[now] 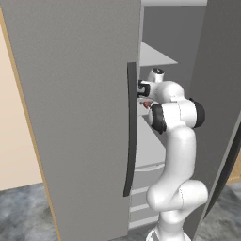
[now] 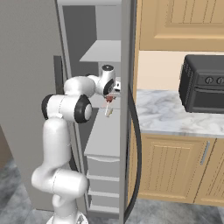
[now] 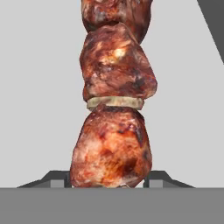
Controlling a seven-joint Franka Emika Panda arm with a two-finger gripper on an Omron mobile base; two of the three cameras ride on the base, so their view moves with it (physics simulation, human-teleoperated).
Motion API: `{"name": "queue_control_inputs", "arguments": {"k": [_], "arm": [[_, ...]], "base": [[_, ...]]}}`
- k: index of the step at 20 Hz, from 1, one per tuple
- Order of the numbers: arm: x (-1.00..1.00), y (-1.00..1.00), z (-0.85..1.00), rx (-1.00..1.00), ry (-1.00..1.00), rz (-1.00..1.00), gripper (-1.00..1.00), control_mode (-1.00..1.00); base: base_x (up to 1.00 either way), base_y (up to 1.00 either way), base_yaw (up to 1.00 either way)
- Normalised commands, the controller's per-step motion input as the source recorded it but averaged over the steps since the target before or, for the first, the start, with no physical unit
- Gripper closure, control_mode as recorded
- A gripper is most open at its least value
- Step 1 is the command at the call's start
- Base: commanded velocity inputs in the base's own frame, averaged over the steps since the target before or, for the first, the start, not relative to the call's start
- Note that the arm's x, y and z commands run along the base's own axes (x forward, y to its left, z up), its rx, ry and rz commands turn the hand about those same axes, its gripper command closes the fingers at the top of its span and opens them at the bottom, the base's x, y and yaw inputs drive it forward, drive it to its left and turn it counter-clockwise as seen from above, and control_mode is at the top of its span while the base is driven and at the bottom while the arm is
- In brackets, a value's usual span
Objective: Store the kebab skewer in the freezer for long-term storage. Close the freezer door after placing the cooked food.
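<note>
Right base view, centre: gripper [image 2: 110, 95] reaches into the open freezer [image 2: 103, 52], kebab skewer [image 2: 108, 106] hanging from it, pale stick end pointing down over a pale grey shelf [image 2: 105, 131]. This view also gives the black oven [image 2: 205, 83] on the marble counter [image 2: 162, 116] at right, wooden cabinets around it.

Left base view: freezer door [image 1: 70, 117] fills the left half, dark bar handle [image 1: 131, 132] down the middle; gripper [image 1: 144, 95] sits just right of the handle, only a red-brown speck of skewer [image 1: 147, 104] under it.

Hand view: skewer [image 3: 114, 109] fills mid-frame, glossy red-brown chunks stacked up, a pale ring between two chunks, plain grey behind. Fingers [image 3: 154, 178] at bottom pinch the lowest chunk from both sides.
</note>
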Motion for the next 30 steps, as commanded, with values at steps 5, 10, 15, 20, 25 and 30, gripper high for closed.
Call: {"name": "queue_control_inputs", "arguments": {"k": [5, 10, 15, 20, 25, 30], "arm": [[0.49, 0.0, -0.22, 0.0, 0.0, 0.0, 1.0, -1.0], [0.56, 0.0, -0.2, 0.0, 0.0, 0.0, 1.0, -1.0], [0.46, 0.0, -0.17, 0.0, 0.0, 0.0, 1.0, -1.0], [0.3, 0.0, -0.14, 0.0, 0.0, 0.0, 1.0, -1.0], [0.1, 0.0, -0.15, 0.0, -0.02, 0.0, -1.0, -1.0], [0.02, 0.0, -0.1, 0.0, -0.01, 0.0, -1.0, -1.0]], "base": [[0.0, 0.0, 0.0], [0.0, 0.0, 0.0], [0.0, 0.0, 0.0], [0.0, 0.0, 0.0], [0.0, 0.0, 0.0], [0.0, 0.0, 0.0]]}}
